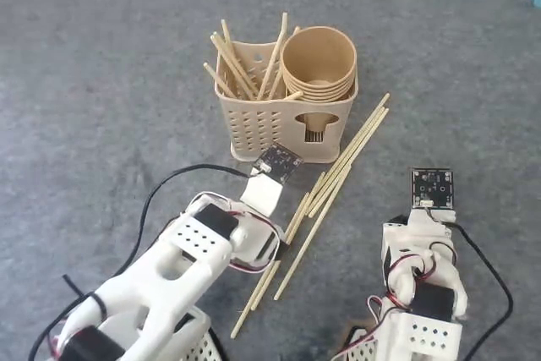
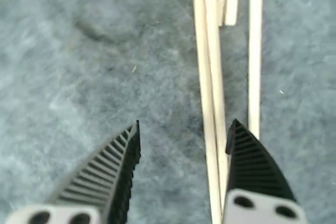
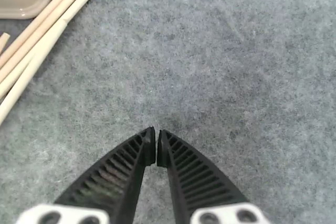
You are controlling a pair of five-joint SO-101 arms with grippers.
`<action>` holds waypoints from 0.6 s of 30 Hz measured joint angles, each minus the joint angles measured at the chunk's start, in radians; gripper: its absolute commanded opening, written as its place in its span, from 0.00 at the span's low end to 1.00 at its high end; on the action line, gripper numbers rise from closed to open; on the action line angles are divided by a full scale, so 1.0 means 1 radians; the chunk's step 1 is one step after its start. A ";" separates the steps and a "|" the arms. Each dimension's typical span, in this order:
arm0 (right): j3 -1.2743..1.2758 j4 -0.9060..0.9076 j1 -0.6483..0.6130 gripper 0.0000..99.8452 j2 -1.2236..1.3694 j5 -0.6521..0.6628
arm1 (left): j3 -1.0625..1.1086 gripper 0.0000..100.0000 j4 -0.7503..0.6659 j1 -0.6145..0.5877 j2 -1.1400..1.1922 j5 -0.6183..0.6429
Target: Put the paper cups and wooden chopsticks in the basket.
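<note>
Several wooden chopsticks (image 1: 338,171) loose beside the basket (image 1: 254,128)

My left gripper (image 2: 185,129) hangs low over the grey felt mat (image 1: 101,99) with its jaws spread wide. Two of the loose sticks run between them, close against one ribbed black finger (image 2: 252,166), and a third passes under that finger. My right gripper (image 3: 156,137) is pinched closed on nothing above bare mat, off to the side of the sticks. I see the beige plastic basket, perforated with small holes, standing upright at the far end of the fan of sticks. A nested stack of brown paper cups (image 1: 319,63) fills one compartment, and standing chopsticks (image 1: 245,69) lean in the other.
</note>
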 measured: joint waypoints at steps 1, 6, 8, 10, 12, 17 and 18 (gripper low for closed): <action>0.000 0.000 0.000 0.02 0.000 0.000 | 0.000 0.25 0.000 0.005 0.000 0.000; 0.000 0.000 0.000 0.02 0.000 0.000 | 0.020 0.25 -0.046 0.000 -0.002 0.000; 0.000 0.000 0.000 0.02 0.000 0.000 | 0.021 0.24 -0.058 -0.017 -0.002 0.000; 0.000 0.000 0.000 0.02 0.000 0.000 | 0.021 0.21 -0.063 -0.029 -0.002 0.002; 0.000 0.000 0.000 0.02 0.000 0.000 | 0.031 0.18 -0.064 -0.031 -0.002 0.003; 0.000 0.000 0.000 0.02 0.000 0.000 | 0.055 0.17 -0.064 -0.035 -0.002 0.000; 0.000 0.000 0.000 0.02 0.000 0.000 | 0.058 0.17 -0.064 -0.035 -0.002 0.000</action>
